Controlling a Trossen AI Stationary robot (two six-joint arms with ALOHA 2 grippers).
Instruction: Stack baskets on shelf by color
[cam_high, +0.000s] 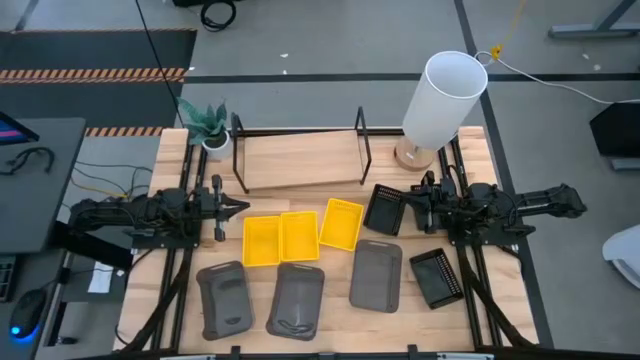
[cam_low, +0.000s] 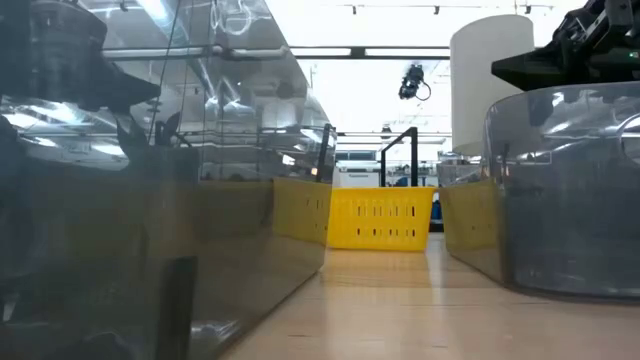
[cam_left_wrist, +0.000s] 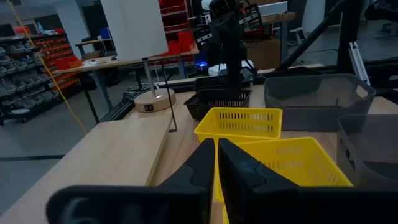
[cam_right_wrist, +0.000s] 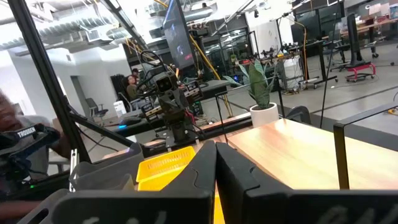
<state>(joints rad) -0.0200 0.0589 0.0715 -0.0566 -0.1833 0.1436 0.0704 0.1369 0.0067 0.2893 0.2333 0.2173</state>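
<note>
Grey baskets (cam_high: 298, 300) line the wooden table's (cam_high: 500, 270) near edge.

white lamp (cam_high: 447, 93), potted plant (cam_high: 208, 124)

Low view mostly blocked by close grey baskets (cam_low: 150, 230) on both sides, cut off by frame edges; only one yellow basket (cam_low: 380, 220) seen whole between them. Shelf (cam_low: 405, 155) there mostly hidden, just a black upright showing. Lamp (cam_low: 490, 80) cut off at right by grey basket. Left wrist view: nearest yellow basket (cam_left_wrist: 292, 165) partly hidden behind own fingers. Person (cam_right_wrist: 130, 87) in right wrist view too small to tell.
</note>
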